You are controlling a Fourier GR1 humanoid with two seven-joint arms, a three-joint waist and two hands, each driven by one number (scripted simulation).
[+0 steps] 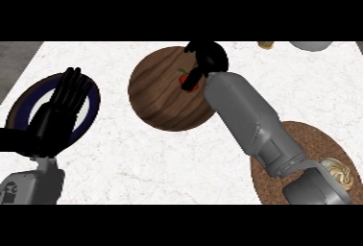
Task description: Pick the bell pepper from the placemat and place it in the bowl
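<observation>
The left hand (60,103) rests at the left side, fingers straight and up. Under and behind those fingers lies a dark blue plate (28,98) with a pale middle.

Next comes the wooden bowl (166,91), round and brown. The right hand (205,57) is over the bowl's far right side, with its fingers curled. Just below those fingers, a small bit of the red bell pepper (186,79) peeks out, over the bowl's inside. The fingers seem to be holding it, but I can't tell if they have let go.

So the pick looks done and the pepper has reached the bowl. What is left, I think, is opening the fingers and lifting the hand away.

Far from the fingers, by the right arm's elbow, is the brown placemat (312,139) with a tan thing (340,173) on it. A white dish (312,45) sits past the fingers at the top. Nothing seems to block the way.
</observation>
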